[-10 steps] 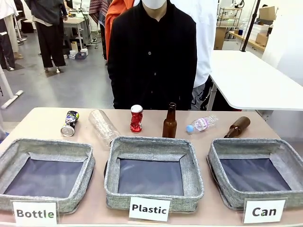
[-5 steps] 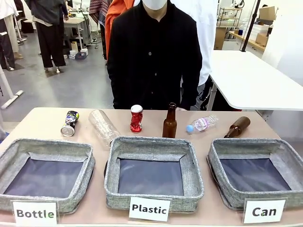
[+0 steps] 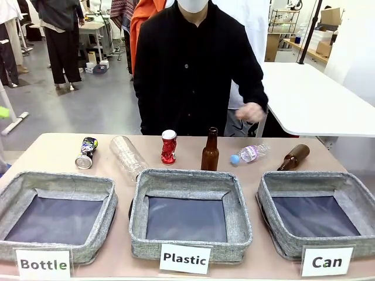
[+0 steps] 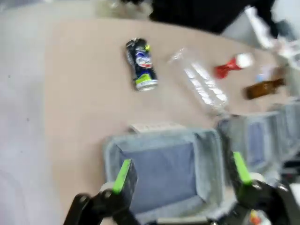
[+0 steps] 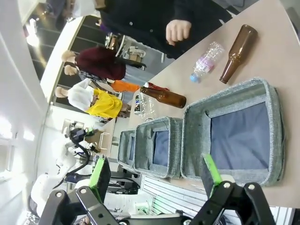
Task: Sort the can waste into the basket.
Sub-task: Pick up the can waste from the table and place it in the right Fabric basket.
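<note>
The left gripper (image 4: 183, 172) has its jaws spread wide and holds nothing. It hangs over the basket marked Bottle (image 4: 159, 137). The right gripper (image 5: 155, 171) has its jaws wide apart too, and they are empty. The person's hand (image 3: 251, 111) is a loose fist in the air. The red can (image 3: 169, 147) stands crushed on the surface (image 3: 53, 146), at 12 o'clock from the middle basket (image 3: 190, 175). The dark can (image 3: 86, 153) lies on its side at 10 o'clock. The Can basket (image 3: 304, 178) sits at 4 o'clock from the red can, well apart.
</note>
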`<state>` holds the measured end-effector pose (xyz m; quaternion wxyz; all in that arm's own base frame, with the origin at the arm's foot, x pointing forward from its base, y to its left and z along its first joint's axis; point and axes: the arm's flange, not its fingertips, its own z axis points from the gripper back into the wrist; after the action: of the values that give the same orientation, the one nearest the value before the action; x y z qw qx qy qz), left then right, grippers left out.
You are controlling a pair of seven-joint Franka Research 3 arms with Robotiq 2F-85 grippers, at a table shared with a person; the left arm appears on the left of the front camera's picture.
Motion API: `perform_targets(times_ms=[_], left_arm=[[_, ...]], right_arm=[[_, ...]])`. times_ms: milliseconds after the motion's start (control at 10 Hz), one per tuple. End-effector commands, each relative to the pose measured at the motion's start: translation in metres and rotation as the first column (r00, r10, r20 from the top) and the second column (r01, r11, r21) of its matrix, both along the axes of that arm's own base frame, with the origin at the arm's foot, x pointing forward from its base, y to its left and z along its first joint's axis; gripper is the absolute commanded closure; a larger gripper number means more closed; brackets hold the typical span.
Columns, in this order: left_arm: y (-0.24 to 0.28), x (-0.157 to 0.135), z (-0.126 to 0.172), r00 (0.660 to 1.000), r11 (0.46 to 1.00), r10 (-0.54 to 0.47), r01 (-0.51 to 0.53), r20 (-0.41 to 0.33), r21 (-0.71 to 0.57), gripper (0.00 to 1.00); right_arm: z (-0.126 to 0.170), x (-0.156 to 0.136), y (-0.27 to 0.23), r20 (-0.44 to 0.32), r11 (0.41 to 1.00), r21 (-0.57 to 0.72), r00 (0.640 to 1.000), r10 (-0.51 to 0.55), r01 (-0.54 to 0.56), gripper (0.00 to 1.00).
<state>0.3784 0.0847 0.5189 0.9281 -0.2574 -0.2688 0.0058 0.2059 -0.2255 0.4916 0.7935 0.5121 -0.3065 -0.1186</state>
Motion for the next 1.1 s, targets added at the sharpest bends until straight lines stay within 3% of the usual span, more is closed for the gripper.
perform_targets(times_ms=[0, 100, 200, 600, 700, 800, 1000], left_arm=[[-0.007, 0.035, -0.018, 0.988, 0.98, 0.149, -0.143, -0.034, 0.137, 0.0], [-0.009, 0.035, -0.015, 0.979, 0.975, 0.201, -0.199, -0.015, 0.104, 0.0], [-0.023, 0.023, -0.005, 0.998, 0.994, 0.061, -0.061, 0.009, 0.088, 0.0], [-0.026, 0.033, -0.009, 0.997, 0.992, 0.081, -0.082, 0.016, 0.094, 0.0], [-0.039, 0.053, -0.008, 0.994, 0.974, -0.098, 0.106, -0.045, 0.201, 0.0], [-0.044, 0.069, -0.007, 0.991, 0.968, -0.125, 0.134, -0.056, 0.212, 0.0], [-0.066, 0.114, -0.018, 0.96, 0.94, -0.213, 0.252, -0.179, 0.231, 0.0]], right_arm=[[0.002, 0.002, -0.002, 0.036, 1.0, 0.001, 0.999, 0.006, -0.006, 0.0], [0.002, 0.002, -0.002, 0.036, 1.0, 0.001, 0.999, 0.006, -0.006, 0.0], [0.002, 0.002, -0.002, 0.036, 1.0, 0.001, 0.999, 0.006, -0.006, 0.0], [0.002, 0.002, -0.002, 0.036, 1.0, 0.001, 0.999, 0.006, -0.006, 0.0], [0.002, 0.002, -0.002, 0.036, 1.0, 0.001, 0.999, 0.006, -0.006, 0.0], [0.002, 0.002, -0.002, 0.036, 1.0, 0.001, 0.999, 0.006, -0.006, 0.0], [0.002, 0.002, -0.002, 0.036, 1.0, 0.001, 0.999, 0.006, -0.006, 0.0]])
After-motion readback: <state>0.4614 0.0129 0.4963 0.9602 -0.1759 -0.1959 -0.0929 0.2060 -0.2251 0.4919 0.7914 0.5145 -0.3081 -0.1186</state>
